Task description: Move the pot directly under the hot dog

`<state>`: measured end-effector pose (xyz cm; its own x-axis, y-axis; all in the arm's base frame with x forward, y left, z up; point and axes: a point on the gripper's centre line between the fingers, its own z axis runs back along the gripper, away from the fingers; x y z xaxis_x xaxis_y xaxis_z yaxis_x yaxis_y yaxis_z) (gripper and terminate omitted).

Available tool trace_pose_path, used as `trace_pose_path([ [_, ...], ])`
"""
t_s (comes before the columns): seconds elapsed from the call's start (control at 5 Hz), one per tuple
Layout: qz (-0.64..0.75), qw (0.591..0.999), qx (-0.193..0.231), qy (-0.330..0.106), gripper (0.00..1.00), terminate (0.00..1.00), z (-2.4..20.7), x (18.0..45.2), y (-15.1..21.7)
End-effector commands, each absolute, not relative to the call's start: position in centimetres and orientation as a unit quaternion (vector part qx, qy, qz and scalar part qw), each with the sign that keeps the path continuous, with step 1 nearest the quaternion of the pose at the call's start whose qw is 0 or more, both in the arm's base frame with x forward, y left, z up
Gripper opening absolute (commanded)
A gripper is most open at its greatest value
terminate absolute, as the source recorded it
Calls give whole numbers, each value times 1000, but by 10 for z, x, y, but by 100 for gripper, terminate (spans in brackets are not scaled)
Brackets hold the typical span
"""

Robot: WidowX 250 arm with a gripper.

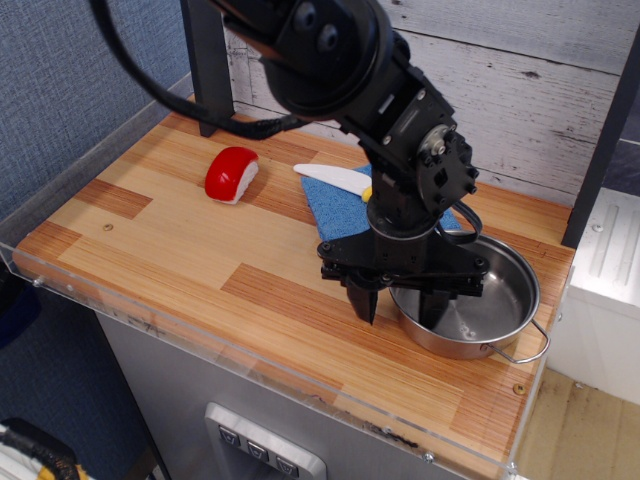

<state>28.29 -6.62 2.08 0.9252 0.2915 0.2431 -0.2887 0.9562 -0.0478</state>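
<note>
The steel pot (497, 302) sits at the right front of the wooden table, upright and with nothing in it. The red hot dog (231, 174), with its white side to the right, lies at the back left, far from the pot. My gripper (398, 303) points down over the pot's left rim. One finger (366, 298) is outside the rim and the other is inside the pot. The jaws are partly closed and still apart, and I see no grip on the rim.
A blue cloth (334, 207) lies behind the pot with a white toy knife (334, 177) on it. A black post (207, 70) stands at the back left. A clear plastic lip (150, 325) runs along the table's front and left edges.
</note>
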Motion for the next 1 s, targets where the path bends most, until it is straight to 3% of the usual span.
trace_pose_path([
  [0.0,144,979,7,-143,0,0,37,291,-68],
  [0.6,104,985,3,-139,0,0,55,297,-55],
  [0.8,41,989,0,-141,0,0,77,306,-41],
])
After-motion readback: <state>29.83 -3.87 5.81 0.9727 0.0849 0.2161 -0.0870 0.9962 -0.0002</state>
